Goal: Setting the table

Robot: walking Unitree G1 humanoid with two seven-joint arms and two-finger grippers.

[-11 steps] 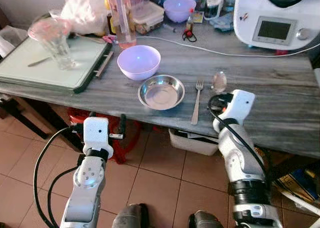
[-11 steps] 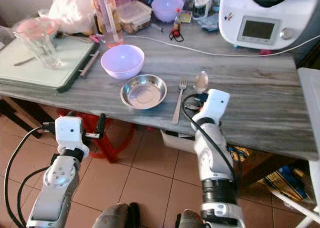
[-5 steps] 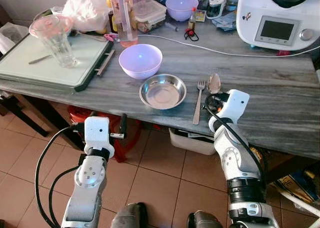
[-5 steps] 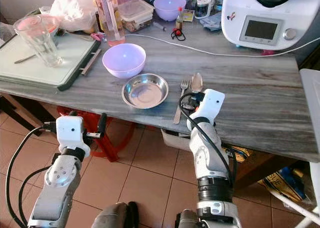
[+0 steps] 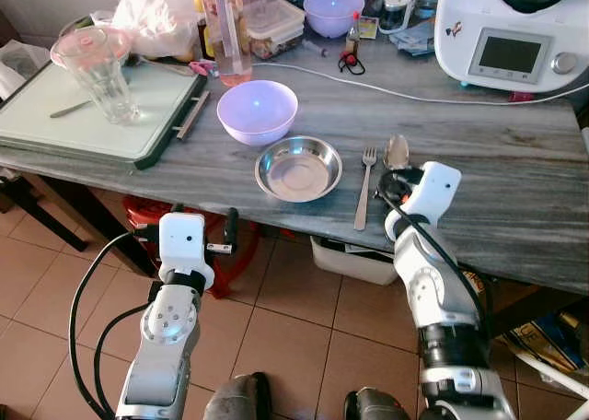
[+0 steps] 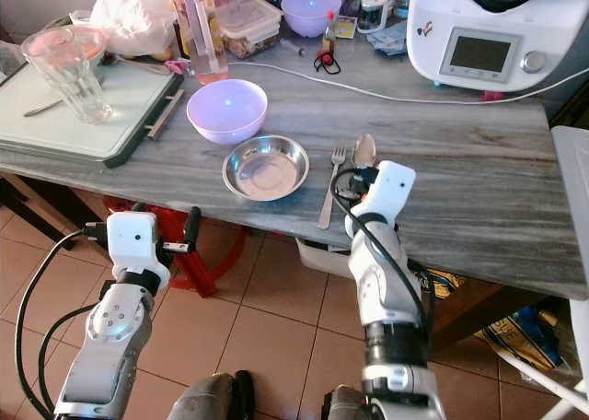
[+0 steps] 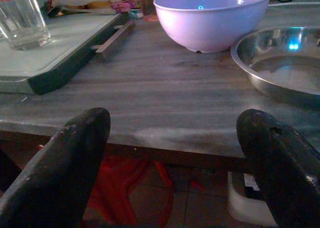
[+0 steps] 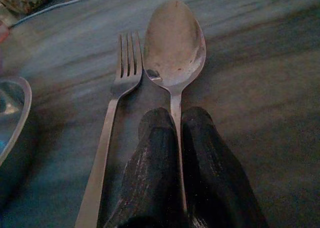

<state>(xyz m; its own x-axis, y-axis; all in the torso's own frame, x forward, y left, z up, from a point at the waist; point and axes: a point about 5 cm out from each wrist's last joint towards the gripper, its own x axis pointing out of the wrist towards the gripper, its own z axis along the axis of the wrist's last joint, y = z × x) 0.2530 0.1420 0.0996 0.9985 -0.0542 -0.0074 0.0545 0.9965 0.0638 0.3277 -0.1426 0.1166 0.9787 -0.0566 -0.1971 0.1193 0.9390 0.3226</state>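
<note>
A grey wood-grain desk [image 5: 515, 171] carries a steel dish [image 5: 298, 169] with a fork [image 5: 363, 188] just to its right. The right claw [image 8: 174, 138] is clenched on the handle of a spoon [image 8: 174, 45], which seems to lie flat beside the fork. The left claw [image 7: 175, 133] hangs released in front of the desk edge.

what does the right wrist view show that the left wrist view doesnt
Right wrist view alone: the right gripper shut on the silver metal spoon, beside the silver metal fork.

Left wrist view alone: the open left gripper in front of the table edge, the lilac plastic bowl, the clear drinking glass.

Both: the round steel dish and the grey wood-grain table.
</note>
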